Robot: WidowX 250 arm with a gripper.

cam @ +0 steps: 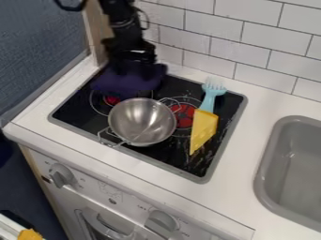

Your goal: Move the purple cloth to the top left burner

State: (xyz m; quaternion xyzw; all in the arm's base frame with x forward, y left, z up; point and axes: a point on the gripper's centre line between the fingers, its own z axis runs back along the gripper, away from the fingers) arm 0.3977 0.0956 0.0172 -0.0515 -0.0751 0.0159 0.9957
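We see a white table (251, 136) bearing a black stove top (74, 111), with a grey sink (268, 150) off to the right. The black arm (122, 18) comes in from the upper left, and its tool (134, 63) hangs over the stove's rear left part. We cannot tell whether the tool is open, together or clamped on anything. The purple cloth (122, 79) lies directly below the tool in our view, spreading a little farther left, its long axis running roughly left to right. Its near edge reaches the rear left burner (111, 100), beside the metal pot (141, 122). We judge this to be the top left burner, so the coming move looks short: set the cloth down over the rings without catching the pot's rim. Right of the pot we see a yellow wedge (202, 131) touching a light blue fork (211, 99). Smallest of all are the marks around the front knobs, which we leave unread
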